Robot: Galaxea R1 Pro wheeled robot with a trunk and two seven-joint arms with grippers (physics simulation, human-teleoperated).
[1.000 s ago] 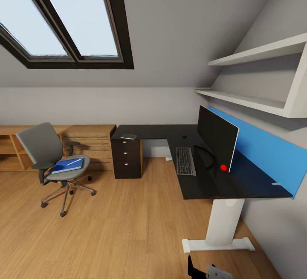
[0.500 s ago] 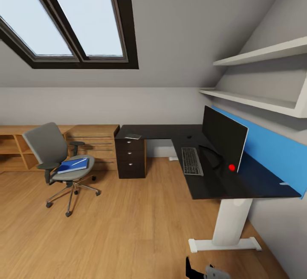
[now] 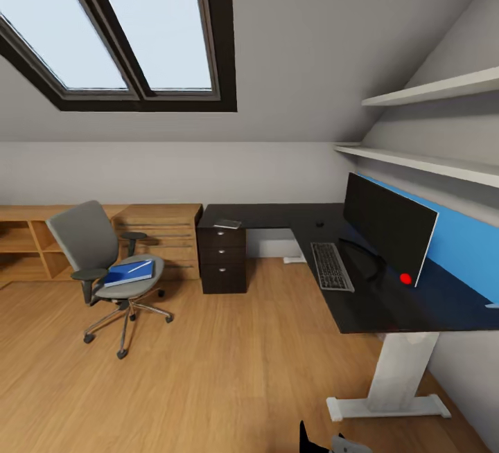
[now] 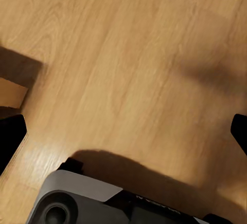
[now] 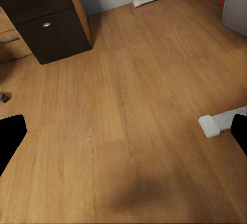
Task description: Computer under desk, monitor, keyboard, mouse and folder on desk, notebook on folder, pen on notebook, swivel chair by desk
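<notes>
Two grippers hang over bare floor with nothing between their black fingertips: the left gripper is spread wide above light wood floorboards and the robot's grey base, and the right gripper is likewise spread, looking down at the boards near the dark three-drawer unit with silver knobs. Outward, the head view shows the L-shaped black-topped desk with the large black flat monitor upright on it, the long dark-keyed keyboard just beside its stand, and the small dark mouse farther back. A thin, light grey pad, probably the notebook, lies above the drawers. The bright blue folder with the thin white pen on it lies on the grey swivel chair, well apart from the desk. The robot seems to be in approach; the next move calls for driving to the chair to lift the folder. Against the earlier frames, the whole view has shifted rightward, so the camera has moved, not the furniture.
</notes>
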